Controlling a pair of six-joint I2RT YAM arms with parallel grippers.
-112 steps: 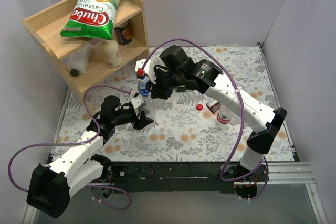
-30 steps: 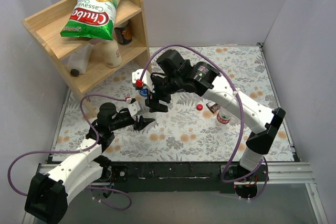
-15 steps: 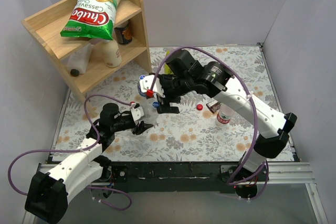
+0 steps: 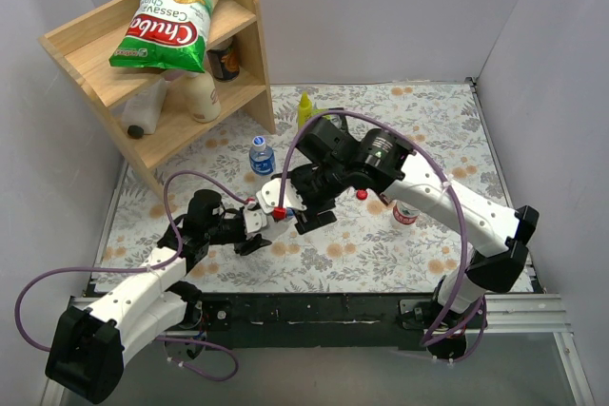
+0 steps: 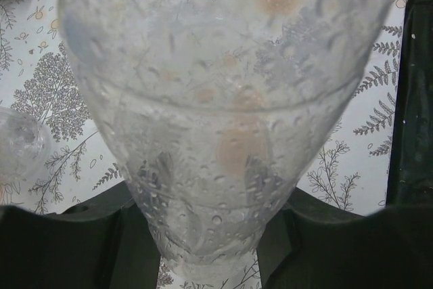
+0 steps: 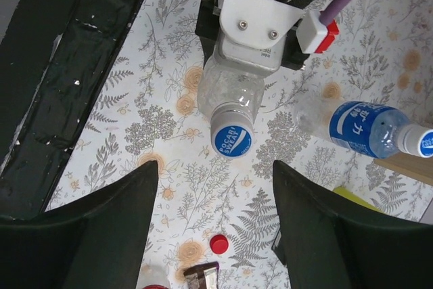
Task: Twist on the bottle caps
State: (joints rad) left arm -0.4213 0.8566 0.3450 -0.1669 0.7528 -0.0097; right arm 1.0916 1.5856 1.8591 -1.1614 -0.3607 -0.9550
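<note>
My left gripper [image 5: 210, 238] is shut on the unlabelled clear bottle [image 5: 223, 99], its fingers [image 5: 67, 241] pressed against the bottle's sides. In the right wrist view that bottle [image 6: 230, 93] wears a blue cap [image 6: 232, 139]. My right gripper [image 6: 215, 170] hangs open just above the cap and apart from it. The blue-labelled bottle [image 4: 261, 154] stands free with a blue cap [image 6: 425, 143] on it. A loose red cap [image 4: 362, 194] lies on the mat, left of the red-and-white-labelled bottle [image 4: 406, 211]. In the top view my right gripper [image 4: 306, 204] sits over my left gripper [image 4: 257, 225].
A wooden shelf [image 4: 243, 64] at the back left carries a chips bag [image 4: 171, 21] and cream-white bottles. A yellow squeeze bottle [image 4: 304, 106] stands behind the right arm. A small brown wrapper [image 4: 385, 195] lies by the red cap.
My right gripper left the blue-labelled bottle and swung forward to hang over the bottle in my left gripper. Its jaws widened, then narrowed somewhat. The left gripper kept its hold.
</note>
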